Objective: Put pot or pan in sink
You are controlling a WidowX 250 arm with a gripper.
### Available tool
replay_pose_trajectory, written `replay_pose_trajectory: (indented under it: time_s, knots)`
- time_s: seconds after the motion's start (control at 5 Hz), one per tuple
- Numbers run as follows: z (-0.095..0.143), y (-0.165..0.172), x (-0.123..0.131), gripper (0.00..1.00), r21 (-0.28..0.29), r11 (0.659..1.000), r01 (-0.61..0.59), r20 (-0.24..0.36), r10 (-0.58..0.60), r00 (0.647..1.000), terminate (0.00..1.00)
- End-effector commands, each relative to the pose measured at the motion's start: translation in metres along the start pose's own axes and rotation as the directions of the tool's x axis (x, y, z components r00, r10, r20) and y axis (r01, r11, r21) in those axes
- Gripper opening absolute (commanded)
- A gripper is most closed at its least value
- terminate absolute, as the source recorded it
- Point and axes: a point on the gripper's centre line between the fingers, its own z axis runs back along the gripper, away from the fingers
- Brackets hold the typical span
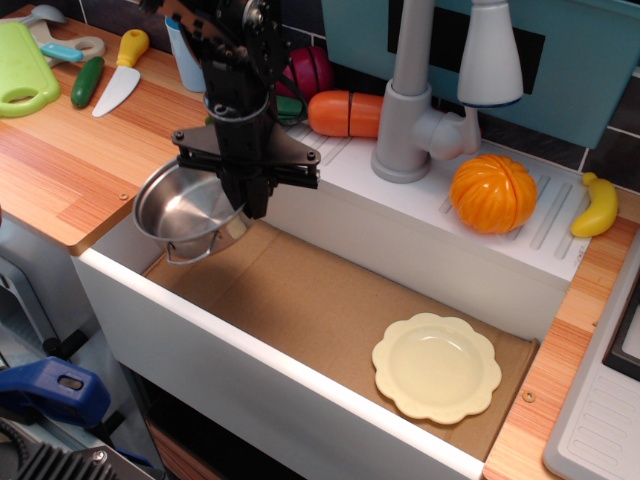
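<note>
The shiny steel pot with thin wire loop handles hangs tilted over the left end of the white sink, above its brown cardboard floor. My black gripper is shut on the pot's right rim and holds it in the air. The sink's grey faucet stands on the ridged back rim to the right of the gripper.
A pale yellow scalloped plate lies at the sink's right end. An orange pumpkin, carrot, banana and red onion sit on the back rim. A toy knife, green board and blue cup lie on the wooden counter at left.
</note>
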Motion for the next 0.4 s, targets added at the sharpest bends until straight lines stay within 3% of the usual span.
replay_pose_trajectory:
  time_s: [0.0, 0.2]
  knots:
    - [0.0007, -0.0029, 0.0029, 1.0, -0.016, 1.0, -0.019, 0.033, 0.02, 0.999, 0.0]
    - [0.0007, -0.0029, 0.0029, 1.0, -0.016, 1.0, -0.019, 0.033, 0.02, 0.999, 1.0]
